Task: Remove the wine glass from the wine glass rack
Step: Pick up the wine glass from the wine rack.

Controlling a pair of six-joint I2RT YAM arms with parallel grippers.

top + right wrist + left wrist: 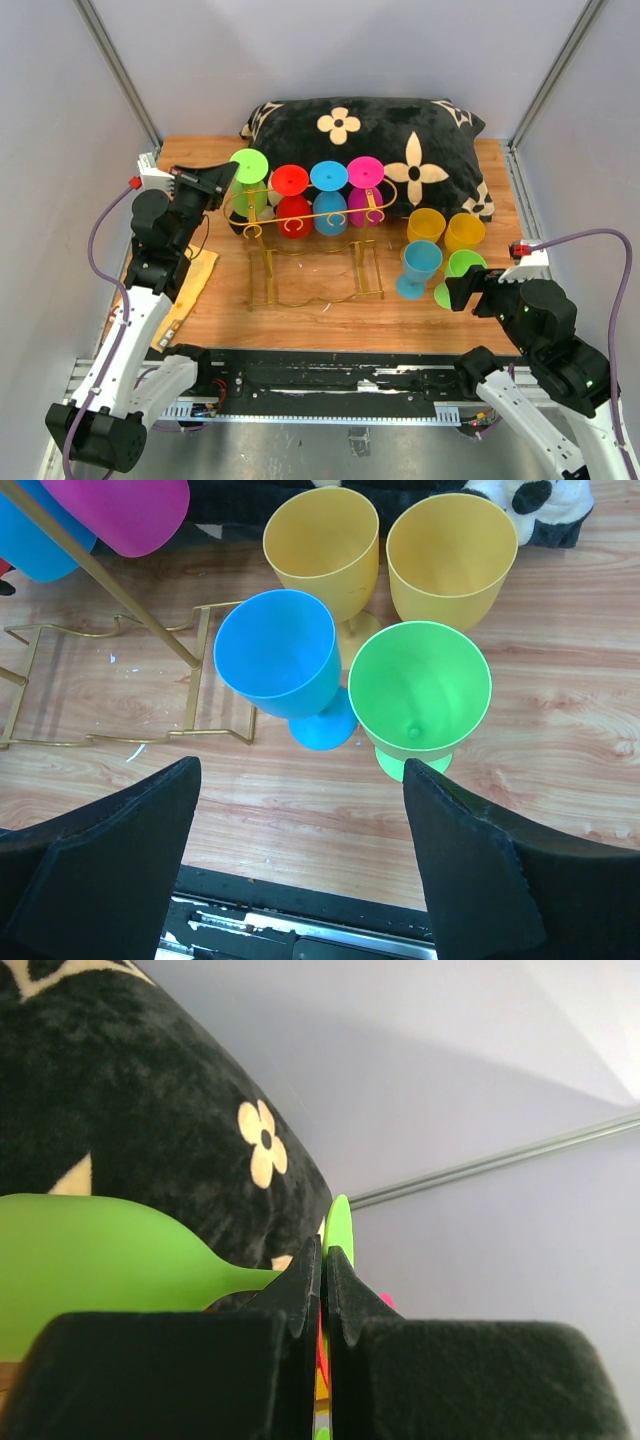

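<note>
The left gripper [323,1256] has its jaws pressed together at the foot of the lime-green plastic wine glass [110,1260] (true pinch or not, I cannot tell). The glass hangs beside it on the gold wire wine glass rack [300,218]. This looks like the grasping step; next, the glass needs drawing off along the rails.

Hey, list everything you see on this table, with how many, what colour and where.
wine glass rack: one, gold, mid-table
hanging wine glasses: four, green, red, blue, magenta, upside down on the rack
standing wine glasses: four, two yellow, blue, green, right of the rack
pillow: one, black with cream flowers, behind the rack
cloth: one, yellow, left edge
table: one, wood
left gripper: shut on the green hanging glass by its foot
right gripper: open, beside the standing glasses
</note>
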